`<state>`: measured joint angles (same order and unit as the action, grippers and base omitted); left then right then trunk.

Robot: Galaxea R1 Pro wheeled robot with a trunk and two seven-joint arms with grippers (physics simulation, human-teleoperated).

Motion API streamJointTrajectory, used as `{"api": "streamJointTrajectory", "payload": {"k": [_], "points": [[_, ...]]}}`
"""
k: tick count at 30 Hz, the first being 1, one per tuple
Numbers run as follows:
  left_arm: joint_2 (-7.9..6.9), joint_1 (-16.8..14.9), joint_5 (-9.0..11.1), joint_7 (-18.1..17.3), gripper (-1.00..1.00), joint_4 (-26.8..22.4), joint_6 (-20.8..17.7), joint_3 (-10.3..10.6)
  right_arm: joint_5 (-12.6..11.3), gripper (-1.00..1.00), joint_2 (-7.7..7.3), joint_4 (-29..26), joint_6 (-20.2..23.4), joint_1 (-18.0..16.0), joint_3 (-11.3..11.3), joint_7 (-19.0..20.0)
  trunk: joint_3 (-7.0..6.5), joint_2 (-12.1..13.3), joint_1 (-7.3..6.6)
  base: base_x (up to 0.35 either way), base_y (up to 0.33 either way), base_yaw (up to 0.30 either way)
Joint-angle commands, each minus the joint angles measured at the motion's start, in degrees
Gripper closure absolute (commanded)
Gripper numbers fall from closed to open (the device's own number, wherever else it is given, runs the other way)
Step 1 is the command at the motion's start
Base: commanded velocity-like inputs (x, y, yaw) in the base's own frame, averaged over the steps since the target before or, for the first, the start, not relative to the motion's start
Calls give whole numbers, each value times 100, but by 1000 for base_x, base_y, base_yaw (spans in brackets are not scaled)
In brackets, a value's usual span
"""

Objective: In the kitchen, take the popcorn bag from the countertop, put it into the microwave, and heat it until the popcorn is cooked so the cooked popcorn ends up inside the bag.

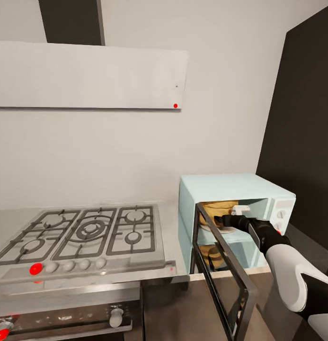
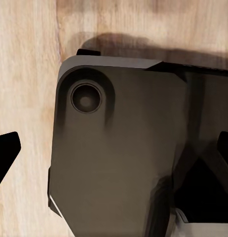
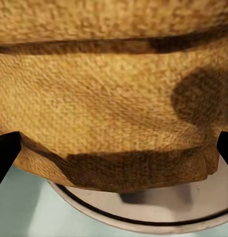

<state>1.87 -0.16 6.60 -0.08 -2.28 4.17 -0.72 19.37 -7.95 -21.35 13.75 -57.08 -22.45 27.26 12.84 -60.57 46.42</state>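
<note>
The right end effector [image 1: 228, 220] is reaching through the open doorway of the pale-blue microwave [image 1: 230, 187], and the popcorn bag [image 3: 114, 98] is sitting inside the cavity on the round turntable plate [image 3: 143, 212], at about two o'clock from the gas hob [image 1: 83, 232] on the grey surface [image 1: 171, 237]. In the right wrist view the two dark fingertips [image 3: 5, 153] are showing wide apart at either edge, flanking the sack's lower part; I cannot tell whether they are touching the cloth, but they are not closed on it. The risk, as I judge it, is in the withdrawal: a finger snagging the wrinkled cloth could be dragging the bag off the plate or tipping it toward the doorway. The dark-framed door [image 1: 225, 274] is standing open toward me, close beside the white forearm, so a careless pull could be knocking it. The left end effector [image 2: 114, 148] is hanging spread over a dark part of the robot and the wooden floor [image 2: 25, 74], holding nothing.
</note>
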Motion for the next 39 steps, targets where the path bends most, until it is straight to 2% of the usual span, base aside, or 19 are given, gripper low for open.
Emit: {"api": "streamJointTrajectory", "payload": {"k": [1,19,22,25,26,29,32,33,34,35,36,38,39], "points": [[1,-2,52,-1,-100,0,13,-5,41,-100,4,-10,31,-5,-49,43,7,-5,0,2,0,0],[6,-2,52,8,-100,0,13,-16,76,-100,-88,-125,120,-5,-41,90,7,-5,0,-279,0,0],[6,-2,52,8,-100,0,13,-16,78,-100,-99,-525,867,-5,-36,284,7,-5,0,-312,-32,0],[6,-2,52,8,-100,0,13,-16,105,-100,-123,-778,1343,-5,-40,418,7,-5,0,-312,-68,0],[6,-2,52,8,-100,0,13,-16,105,-100,-175,-796,1383,-5,-40,428,7,-5,0,-312,-74,0],[6,-2,52,8,-100,0,13,-16,78,-100,-641,-667,1449,-5,-37,441,7,-5,0,-312,-79,0],[6,-2,52,8,-100,0,13,-16,111,-100,-1248,137,1426,-5,-33,439,7,-5,0,-312,-89,0],[6,-2,52,8,-100,0,13,-16,184,-100,-1440,588,1398,-5,-29,425,7,-5,0,-312,-91,0],[6,-2,52,8,-100,0,13,-16,364,-100,-1661,1191,1266,-5,-25,403,7,-5,0,-312,-91,0],[6,-2,52,8,-100,0,13,-17,517,-100,-1779,1585,1060,-5,-19,373,7,-5,0,-312,-91,0],[6,-2,52,8,-100,0,13,-17,617,-100,-1828,1827,900,-3,-17,339,7,-5,0,-312,-91,0],[6,-2,52,8,-100,0,13,-16,810,-100,-1847,2161,549,59,0,165,7,-5,0,-312,-92,0],[6,-2,52,8,-100,0,13,-16,868,-100,-1833,2238,439,207,6,16,7,-5,0,-286,-74,0]]}}
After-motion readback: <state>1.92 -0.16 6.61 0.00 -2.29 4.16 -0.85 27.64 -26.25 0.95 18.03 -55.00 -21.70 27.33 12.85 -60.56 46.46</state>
